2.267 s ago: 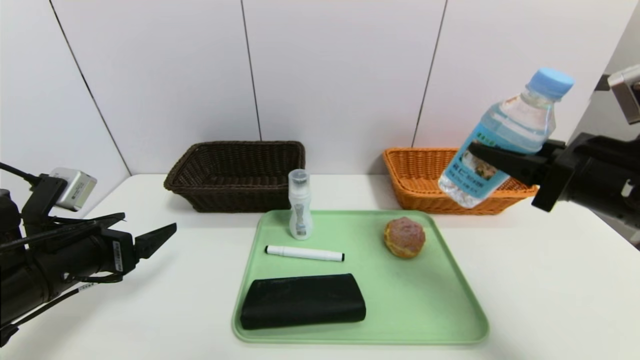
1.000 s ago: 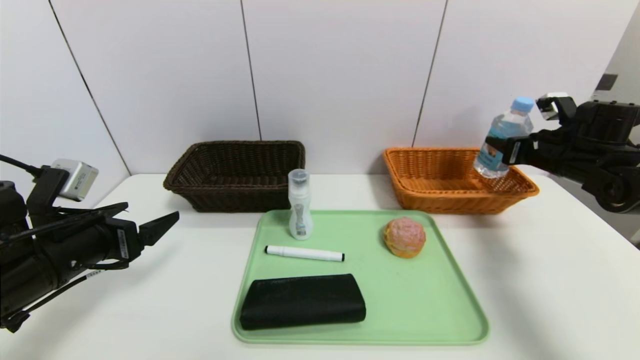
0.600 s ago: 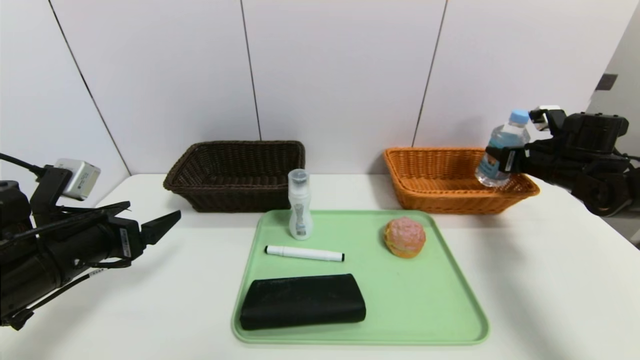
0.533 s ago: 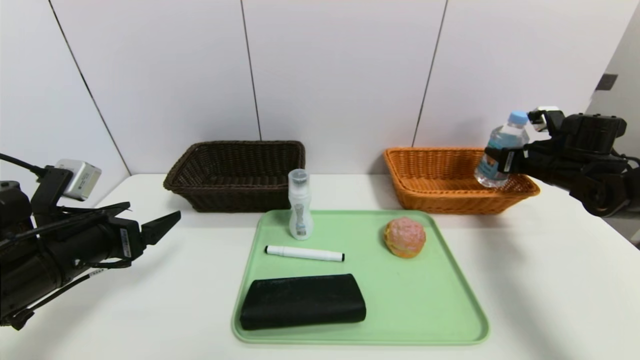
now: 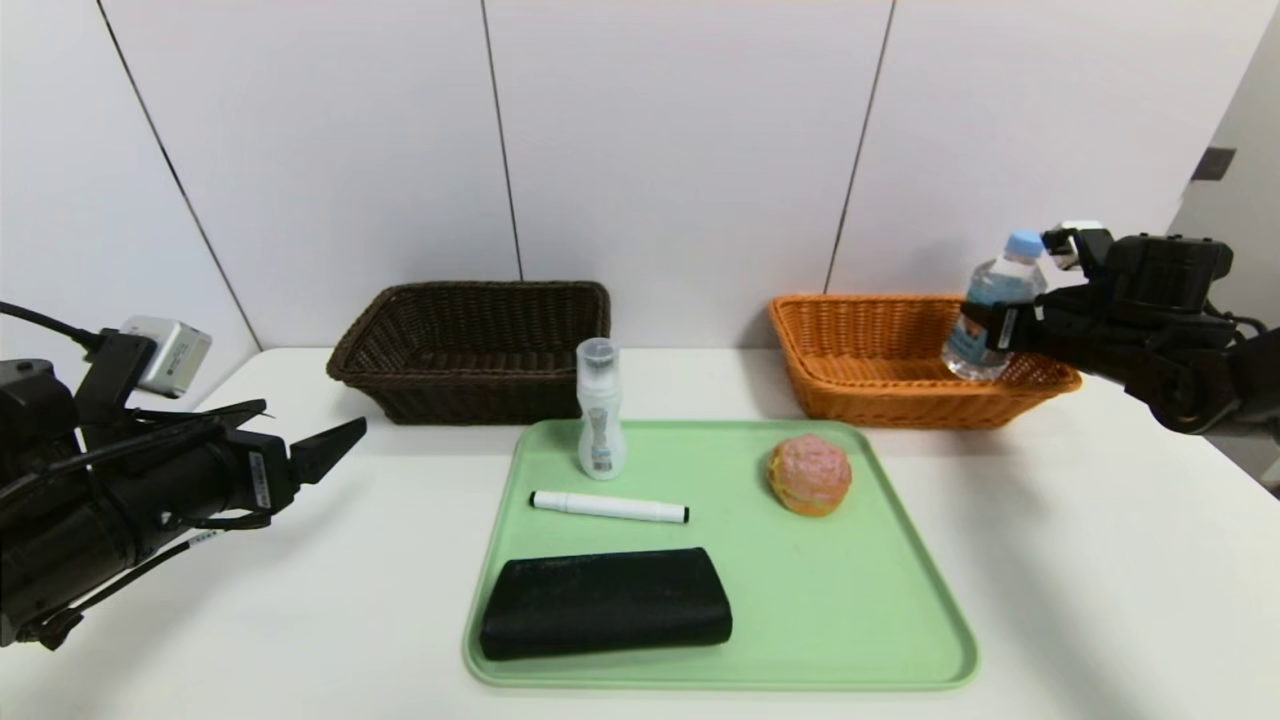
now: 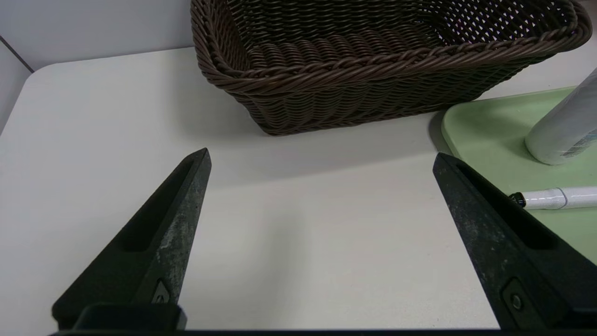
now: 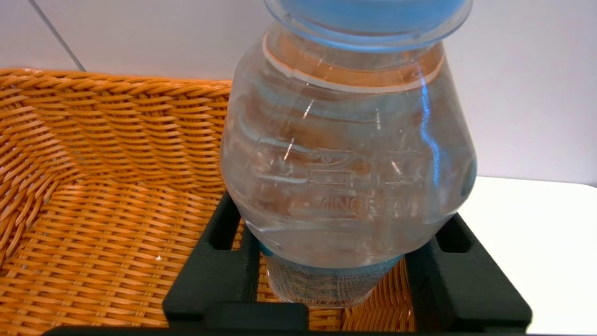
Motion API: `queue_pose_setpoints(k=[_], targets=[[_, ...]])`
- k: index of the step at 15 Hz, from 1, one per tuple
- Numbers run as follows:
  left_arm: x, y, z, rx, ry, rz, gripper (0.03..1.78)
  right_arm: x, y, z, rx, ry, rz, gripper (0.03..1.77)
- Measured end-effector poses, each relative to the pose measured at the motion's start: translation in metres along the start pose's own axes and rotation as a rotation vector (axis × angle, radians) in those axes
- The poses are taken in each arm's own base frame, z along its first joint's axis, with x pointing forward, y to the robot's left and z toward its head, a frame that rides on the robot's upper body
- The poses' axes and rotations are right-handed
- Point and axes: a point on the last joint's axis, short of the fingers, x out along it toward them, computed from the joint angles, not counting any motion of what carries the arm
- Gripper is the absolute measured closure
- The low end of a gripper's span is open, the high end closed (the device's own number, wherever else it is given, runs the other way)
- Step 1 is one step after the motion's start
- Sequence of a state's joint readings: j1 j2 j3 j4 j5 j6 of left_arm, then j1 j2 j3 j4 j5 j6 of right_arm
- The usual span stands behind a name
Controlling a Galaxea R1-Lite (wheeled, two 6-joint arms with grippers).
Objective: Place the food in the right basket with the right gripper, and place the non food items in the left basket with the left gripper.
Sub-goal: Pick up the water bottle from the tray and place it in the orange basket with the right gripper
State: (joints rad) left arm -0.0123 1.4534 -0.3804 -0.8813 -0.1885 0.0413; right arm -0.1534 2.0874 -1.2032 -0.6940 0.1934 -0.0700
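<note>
My right gripper (image 5: 985, 328) is starting to open around a clear water bottle (image 5: 1003, 282) with a blue cap, held upright inside the near right corner of the orange basket (image 5: 830, 335). In the right wrist view the black fingers (image 7: 219, 261) flank the bottle (image 7: 345, 163) just above the woven floor (image 7: 93, 224). A round pink-topped bun (image 5: 809, 474) sits on the green tray (image 5: 860, 620). Also on the tray are a white spray bottle (image 5: 600, 410), a white marker (image 5: 608, 507) and a black pouch (image 5: 605, 602). My left gripper (image 5: 310, 432) hovers open over the table, left of the tray.
The dark brown basket (image 5: 470, 350) stands at the back left, empty, just beyond my left gripper (image 6: 322, 156). The tray edge, spray bottle (image 6: 564, 126) and marker (image 6: 555, 198) lie beside one left finger. White wall panels close off the back.
My right arm has carried the water bottle from above the table down and a little leftward into the orange basket. The left arm has crept slightly forward.
</note>
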Motion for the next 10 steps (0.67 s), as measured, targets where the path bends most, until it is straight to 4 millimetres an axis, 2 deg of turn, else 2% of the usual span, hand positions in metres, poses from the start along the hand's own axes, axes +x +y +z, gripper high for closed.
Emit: queue_pose_setpoints(k=[5, 8, 10], targets=[[0.003, 0.000, -0.002, -0.004, 0.012, -0.001, 0.12, 0.002, 0.003, 0.005, -0.004, -0.022, 0.012, 0.49], [0.003, 0.000, -0.003, -0.005, 0.014, -0.001, 0.12, 0.000, 0.007, 0.011, -0.009, -0.037, 0.019, 0.37], [0.003, 0.000, -0.003, -0.017, 0.014, -0.001, 0.12, -0.008, 0.013, 0.025, -0.017, -0.067, 0.030, 0.31]])
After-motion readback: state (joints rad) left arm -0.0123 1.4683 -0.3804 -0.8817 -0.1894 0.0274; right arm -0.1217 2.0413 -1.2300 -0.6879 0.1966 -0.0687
